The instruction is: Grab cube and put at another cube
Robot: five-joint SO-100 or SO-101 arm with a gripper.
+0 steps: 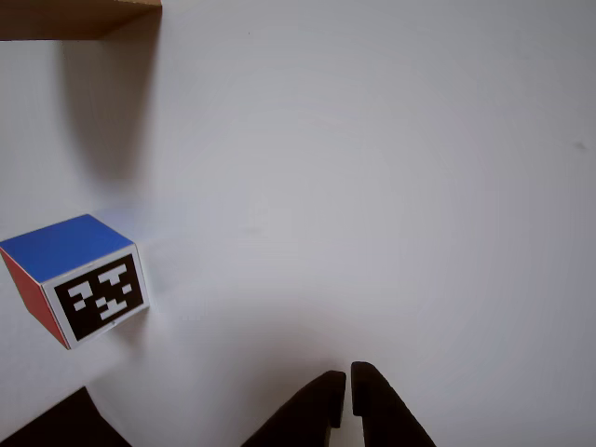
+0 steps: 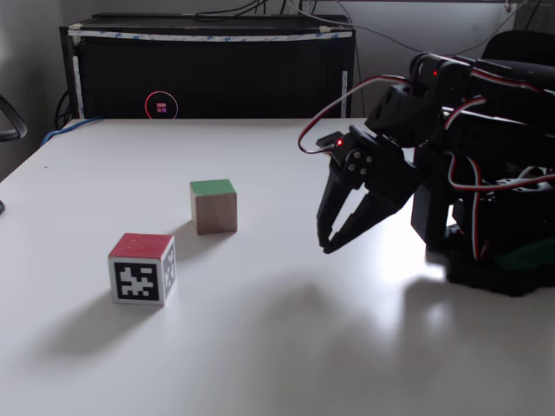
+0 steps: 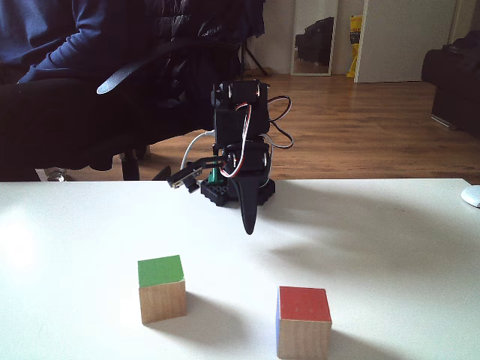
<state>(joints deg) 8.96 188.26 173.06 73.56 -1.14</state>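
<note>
So the wooden cube with the green top (image 2: 213, 206) is just sitting on the white table (image 2: 286, 347), nothing touching it, and the blue-and-red marker cube (image 2: 142, 269) sits a little way off from it, closer to the camera in a fixed view. From the opposite side in another fixed view you get the green-topped cube (image 3: 161, 288) on the left and the other one (image 3: 304, 321) on the right, but only its red top, a plain wood side and a thin strip of its blue side, so the pixel marker is hidden there. The other view, looking down past the fingers, is where the blue face, red side and marker all show at once (image 1: 78, 277), plus a sliver of wood at the top left corner. The gripper (image 2: 329, 246) hangs above the table, off to the side of both cubes, fingers pretty much together with only a thin slit between the tips (image 1: 346, 389), holding nothing. Further back, the black arm (image 3: 238, 146) stands on its base with red and white wires looping out. Behind the table there's a dark cabinet with a small glowing ring (image 2: 160, 107) in one fixed view, and in the other a person in dark clothes on a chair (image 3: 97, 82), wood floor (image 3: 360, 120) and a white door.
</note>
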